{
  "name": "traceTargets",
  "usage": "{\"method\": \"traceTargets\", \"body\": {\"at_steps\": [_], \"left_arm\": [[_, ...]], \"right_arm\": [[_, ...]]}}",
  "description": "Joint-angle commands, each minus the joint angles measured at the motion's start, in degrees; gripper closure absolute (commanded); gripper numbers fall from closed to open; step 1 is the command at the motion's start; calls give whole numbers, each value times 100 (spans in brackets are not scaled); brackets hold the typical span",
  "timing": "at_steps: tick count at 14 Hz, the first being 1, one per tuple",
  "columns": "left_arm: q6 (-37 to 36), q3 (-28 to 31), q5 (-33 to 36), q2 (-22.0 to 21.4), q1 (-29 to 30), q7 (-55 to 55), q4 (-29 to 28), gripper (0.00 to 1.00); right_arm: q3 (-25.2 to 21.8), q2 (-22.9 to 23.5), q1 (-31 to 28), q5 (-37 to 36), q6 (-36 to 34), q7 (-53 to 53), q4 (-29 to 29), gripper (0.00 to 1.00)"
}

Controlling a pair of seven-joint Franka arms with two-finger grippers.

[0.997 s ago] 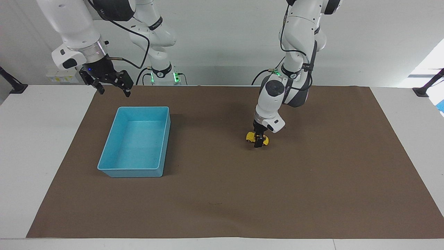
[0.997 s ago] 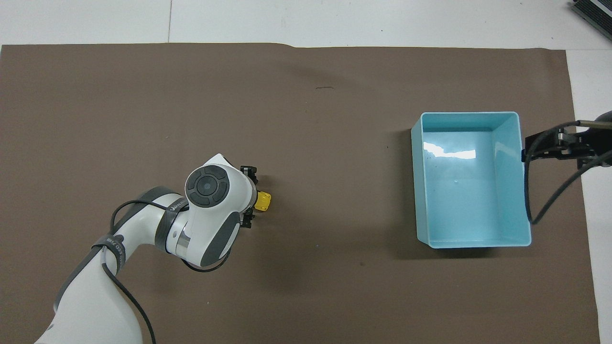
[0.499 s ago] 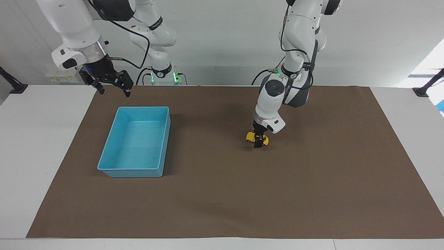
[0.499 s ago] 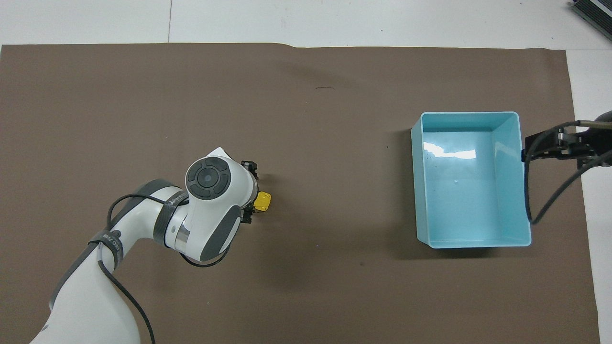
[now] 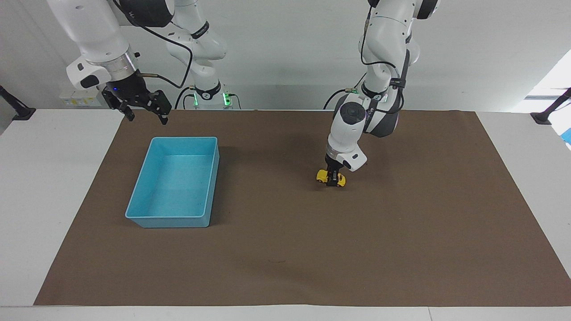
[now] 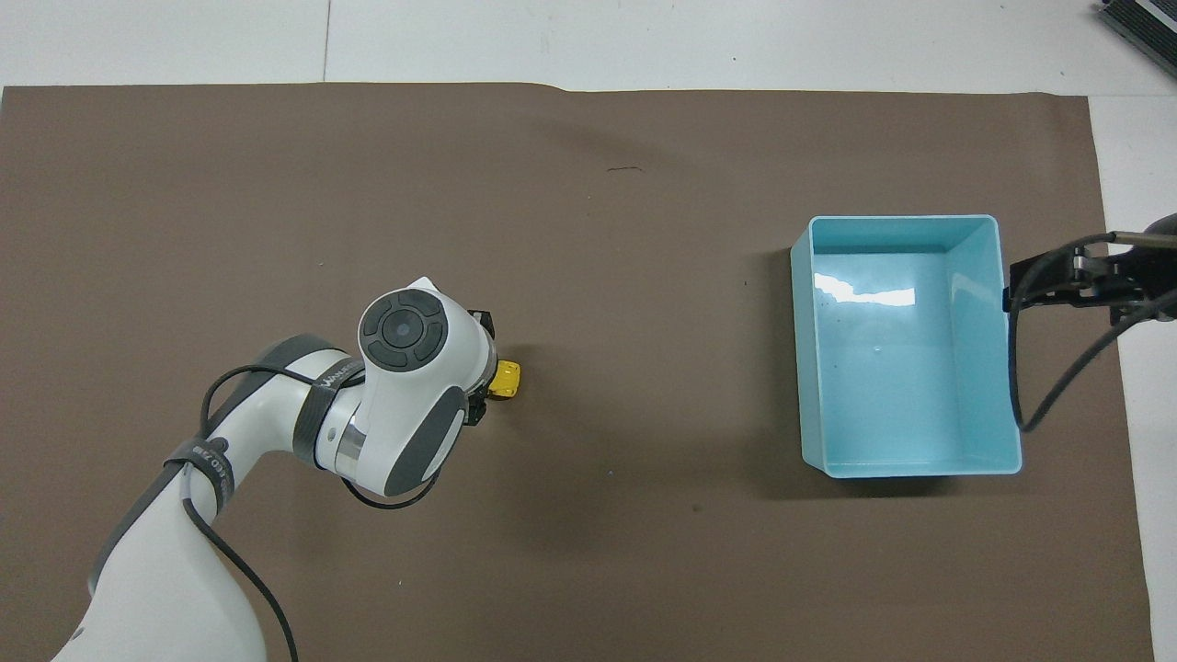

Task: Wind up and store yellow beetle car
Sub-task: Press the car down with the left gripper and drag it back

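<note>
Brown mat on the desk [image 5: 53,187]: your left gripper [image 5: 332,180] has its fingers clamped on the car [image 5: 331,178] for winding; your right gripper [image 5: 143,108] waits, fingers spread, above the bin [image 5: 213,178].

Bright, even overhead light falls on the matte brown table mat [image 5: 285,249]; white glare streaks the glossy light-blue plastic bin [image 6: 864,294], which casts a soft shadow. Both views sharp.

We see bare mat [image 5: 276,240] between car [image 5: 330,178] and blue bin [image 5: 178,183]; only the bin's walls obstruct us.
</note>
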Motion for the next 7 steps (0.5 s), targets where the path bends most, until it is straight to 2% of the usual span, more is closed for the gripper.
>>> {"method": "traceTargets", "body": {"at_steps": [1, 4, 7], "left_arm": [[4, 92, 37, -18, -9, -413, -10, 95], [452, 83, -7, 70, 255, -1528, -10, 94], [479, 83, -7, 9, 317, -1506, -237, 94]], "right_arm": [[57, 50, -80, 63, -95, -122, 113, 0], [57, 50, -80, 63, -95, -122, 113, 0], [57, 50, -80, 63, -95, -122, 104, 0]]}}
